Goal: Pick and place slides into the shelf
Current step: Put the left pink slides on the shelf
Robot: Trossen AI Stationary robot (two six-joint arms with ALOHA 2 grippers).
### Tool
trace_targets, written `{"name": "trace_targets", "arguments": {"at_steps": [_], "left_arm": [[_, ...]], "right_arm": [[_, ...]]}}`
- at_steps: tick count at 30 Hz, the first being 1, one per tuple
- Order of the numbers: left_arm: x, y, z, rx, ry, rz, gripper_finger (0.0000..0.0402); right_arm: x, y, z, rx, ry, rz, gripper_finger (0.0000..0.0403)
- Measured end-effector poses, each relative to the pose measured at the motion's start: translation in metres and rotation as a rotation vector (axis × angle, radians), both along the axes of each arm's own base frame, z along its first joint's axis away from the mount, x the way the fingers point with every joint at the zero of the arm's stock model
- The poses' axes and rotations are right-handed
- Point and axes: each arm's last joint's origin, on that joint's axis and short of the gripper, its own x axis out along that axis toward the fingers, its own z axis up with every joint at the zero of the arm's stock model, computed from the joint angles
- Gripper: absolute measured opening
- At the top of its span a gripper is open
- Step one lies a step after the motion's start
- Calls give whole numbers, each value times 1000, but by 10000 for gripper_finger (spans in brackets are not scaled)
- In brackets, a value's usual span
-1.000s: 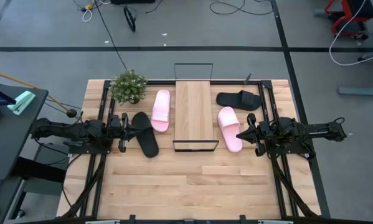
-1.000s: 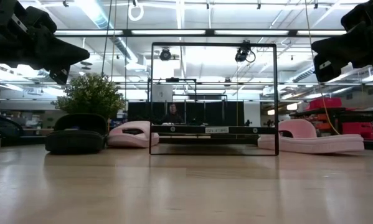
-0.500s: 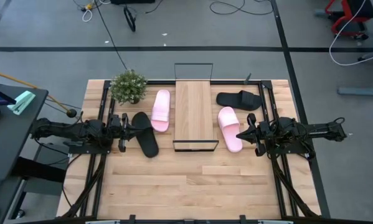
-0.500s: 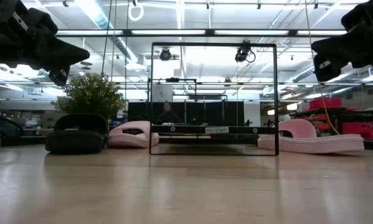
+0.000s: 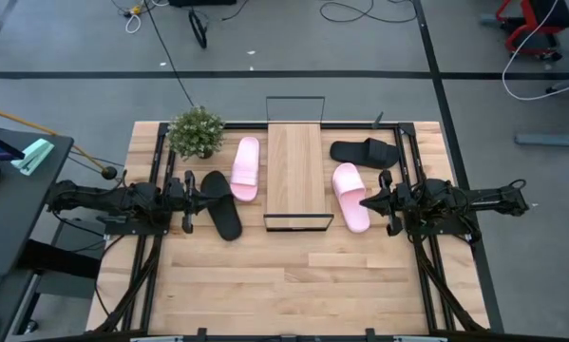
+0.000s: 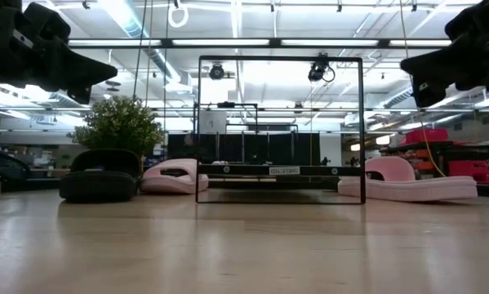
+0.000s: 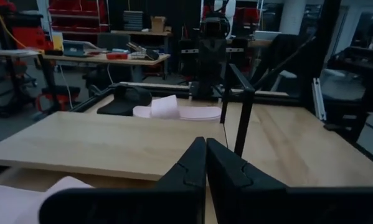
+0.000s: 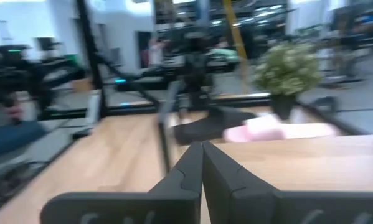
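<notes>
The shelf (image 5: 293, 176) stands mid-table, a light wood plank in a thin black wire frame (image 6: 281, 131). A pale pink slide (image 5: 245, 168) and a black slide (image 5: 220, 204) lie flat on their soles to its left. Another pink slide (image 5: 350, 197) and a black slide (image 5: 365, 151) lie to its right. My left gripper (image 5: 191, 190) hovers shut above the left black slide (image 6: 101, 175), touching nothing. My right gripper (image 5: 365, 201) hovers shut over the right pink slide (image 6: 407, 184). Both pairs of fingers meet tip to tip in the wrist views (image 7: 205, 163) (image 8: 202, 163).
A small potted plant (image 5: 197, 132) stands at the table's far left corner, just beyond the left slides. Black frame rails (image 5: 156, 190) run along both table sides under the arms. Bare wood lies on the near half of the table (image 5: 293, 280).
My right gripper has edged a little toward the table's far side, still shut and raised above the table. The slides and the shelf have stayed where they were.
</notes>
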Motion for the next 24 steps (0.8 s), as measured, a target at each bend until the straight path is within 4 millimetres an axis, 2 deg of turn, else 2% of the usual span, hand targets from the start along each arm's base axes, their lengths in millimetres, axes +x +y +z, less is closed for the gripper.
{"name": "trace_targets", "arguments": {"at_steps": [8, 15, 19, 24], "left_arm": [[0, 1, 0, 55, 3, 23, 17], [-3, 6, 15, 17, -148, 204, 9], [-5, 11, 28, 28, -174, 283, 12], [-4, 16, 62, 95, -183, 346, 17]], "right_arm": [[-2, -10, 5, -50, -36, -306, 14], [-4, -17, 22, -56, -59, -387, 14], [-6, -20, 40, -69, -80, -421, 14], [-8, -23, 75, -66, -121, -462, 14]]}}
